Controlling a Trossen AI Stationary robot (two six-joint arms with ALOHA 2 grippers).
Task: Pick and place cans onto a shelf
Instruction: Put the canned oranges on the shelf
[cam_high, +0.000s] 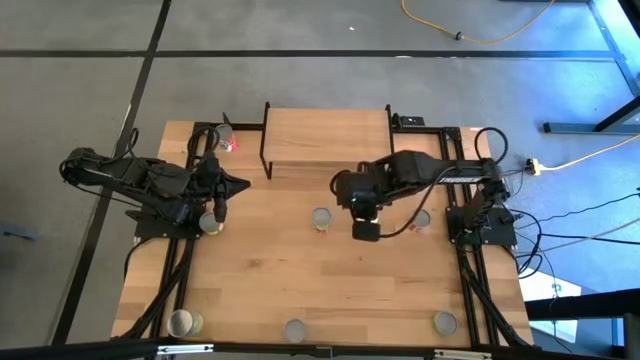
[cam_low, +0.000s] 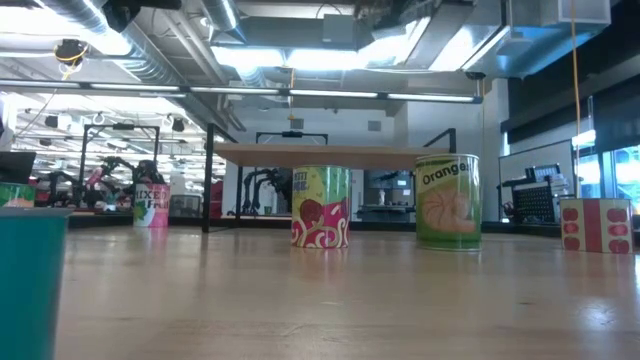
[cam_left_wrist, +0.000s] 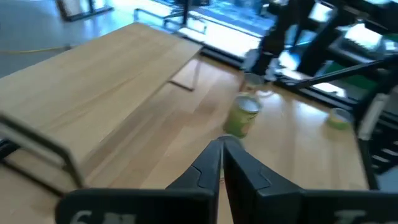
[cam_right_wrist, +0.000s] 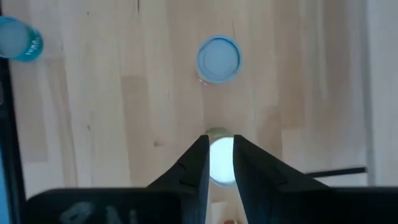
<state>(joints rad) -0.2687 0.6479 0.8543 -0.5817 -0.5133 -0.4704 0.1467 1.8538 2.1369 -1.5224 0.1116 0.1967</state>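
Observation:
The shelf (cam_high: 325, 140) stands at the table's far middle, and its top board carries nothing. Several cans stand upright on the table: a green and red one (cam_high: 320, 217) in front of the shelf, one near my left arm (cam_high: 210, 222), and a green one (cam_high: 422, 217) at the right. My right gripper (cam_right_wrist: 221, 146) hangs high above the green can and points down, its fingers a narrow gap apart. My left gripper (cam_left_wrist: 221, 149) is shut and empty at the table's left (cam_high: 243, 184), pointing toward the middle can (cam_left_wrist: 242, 115).
Three more cans stand along the near edge (cam_high: 180, 322), (cam_high: 295, 330), (cam_high: 443, 322). A red-labelled can (cam_high: 228, 140) stands at the shelf's left. In the low view a teal can (cam_low: 30, 280) is close at the left and a red spotted thing (cam_low: 597, 225) is at the right.

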